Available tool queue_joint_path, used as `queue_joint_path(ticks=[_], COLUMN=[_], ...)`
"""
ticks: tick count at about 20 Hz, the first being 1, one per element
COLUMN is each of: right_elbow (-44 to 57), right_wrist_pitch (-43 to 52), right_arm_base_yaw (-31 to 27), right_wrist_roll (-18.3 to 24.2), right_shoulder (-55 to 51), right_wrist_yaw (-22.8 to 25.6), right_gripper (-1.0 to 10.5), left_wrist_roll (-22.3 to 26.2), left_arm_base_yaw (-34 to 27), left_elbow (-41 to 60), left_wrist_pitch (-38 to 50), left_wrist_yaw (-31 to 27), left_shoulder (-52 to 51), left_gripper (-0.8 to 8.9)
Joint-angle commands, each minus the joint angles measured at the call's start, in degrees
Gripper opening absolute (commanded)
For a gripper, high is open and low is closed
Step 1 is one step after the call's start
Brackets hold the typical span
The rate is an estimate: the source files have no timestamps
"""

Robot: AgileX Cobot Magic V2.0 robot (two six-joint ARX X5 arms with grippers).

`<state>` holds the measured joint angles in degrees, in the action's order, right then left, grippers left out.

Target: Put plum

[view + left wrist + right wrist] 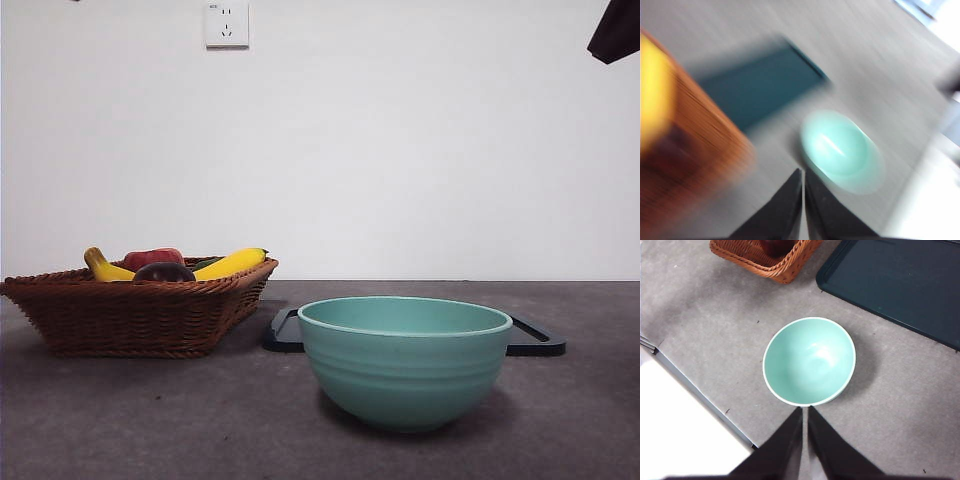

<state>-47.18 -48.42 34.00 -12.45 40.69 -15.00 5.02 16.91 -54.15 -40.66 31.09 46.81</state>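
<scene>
The plum (163,272) is a dark maroon round fruit lying in the wicker basket (140,315) at the left, between the bananas. A teal bowl (405,360) stands empty near the front, right of the basket. My right gripper (805,411) hangs shut and empty high up, off to the right of the bowl (810,360). My left gripper (803,174) is also shut and empty, up in the air; its view is motion-blurred and shows the bowl (841,150) and the basket (700,145) below. In the front view, only a black arm tip (615,30) shows at the top right corner.
A dark flat tray (535,338) lies behind the bowl. Yellow bananas (232,263) and a red fruit (152,258) share the basket. The table's edge (690,387) runs close to the bowl in the right wrist view. A wall socket (227,24) is on the back wall.
</scene>
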Motion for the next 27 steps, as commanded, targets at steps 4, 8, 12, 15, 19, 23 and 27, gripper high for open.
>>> queue_joint_path(ticks=[4, 8, 12, 15, 19, 23, 27], right_elbow=[-0.57, -0.57, -0.57, -0.57, -0.57, -0.57, -0.57], right_wrist_pitch=[0.39, 0.39, 0.39, 0.42, 0.42, 0.39, 0.42], right_arm_base_yaw=[0.31, 0.31, 0.31, 0.31, 0.31, 0.31, 0.31], right_wrist_roll=[-0.35, -0.35, -0.35, -0.35, -0.35, -0.35, -0.35], right_shoulder=[0.39, 0.37, 0.37, 0.37, 0.37, 0.37, 0.37], right_wrist_yaw=[0.0, 0.0, 0.0, 0.0, 0.0, 0.0, 0.0], right_gripper=[0.1, 0.1, 0.1, 0.1, 0.1, 0.1, 0.1], left_wrist_roll=[0.33, 0.81, 1.99, 1.97, 1.75, 1.31, 1.36], left_arm_base_yaw=[-8.39, -15.1, -20.06, -22.34, -22.69, -22.69, -22.69], left_elbow=[2.71, 14.67, 29.64, 38.82, 47.45, 51.82, 53.4], left_wrist_pitch=[24.41, 37.55, 40.79, 40.68, 40.37, 39.69, 35.85], left_wrist_yaw=[-16.92, -29.09, -33.9, -34.1, -34.12, -34.12, -34.12], left_shoulder=[-8.63, -19.39, -30.29, -36.61, -42.75, -45.88, -46.64], left_gripper=[0.07, 0.08, 0.07, 0.08, 0.08, 0.07, 0.08])
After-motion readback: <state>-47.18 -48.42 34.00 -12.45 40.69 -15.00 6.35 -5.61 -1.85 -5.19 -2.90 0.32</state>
